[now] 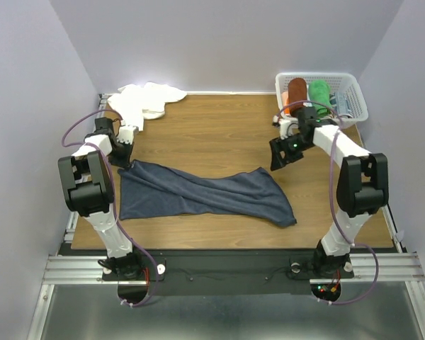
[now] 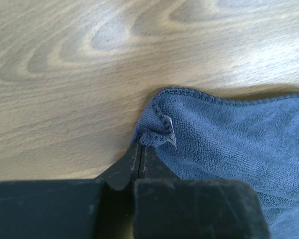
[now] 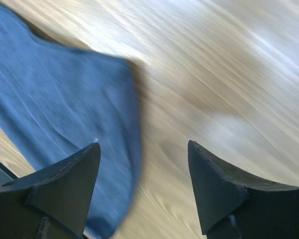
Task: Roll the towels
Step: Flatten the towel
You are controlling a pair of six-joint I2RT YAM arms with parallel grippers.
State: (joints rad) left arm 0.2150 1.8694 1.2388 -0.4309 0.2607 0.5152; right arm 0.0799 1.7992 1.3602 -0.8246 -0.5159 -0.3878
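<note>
The dark blue-grey towel point(image 1: 205, 195) lies spread and wrinkled across the middle of the wooden table. My left gripper point(image 1: 124, 160) is at its far left corner. In the left wrist view that gripper point(image 2: 140, 145) is shut on the hemmed corner of the towel point(image 2: 229, 139), beside a small white tag. My right gripper point(image 1: 279, 157) hangs just above the towel's far right corner. It stands open point(image 3: 144, 149) with nothing between its fingers, and the blurred towel point(image 3: 65, 99) lies under its left finger. The white towel point(image 1: 145, 99) is bunched at the back left.
A white plastic basket point(image 1: 354, 106) stands at the back right corner. It holds a rolled rust-brown towel point(image 1: 297, 91) and a rolled green towel point(image 1: 319, 92). Purple-grey walls close in the table on three sides.
</note>
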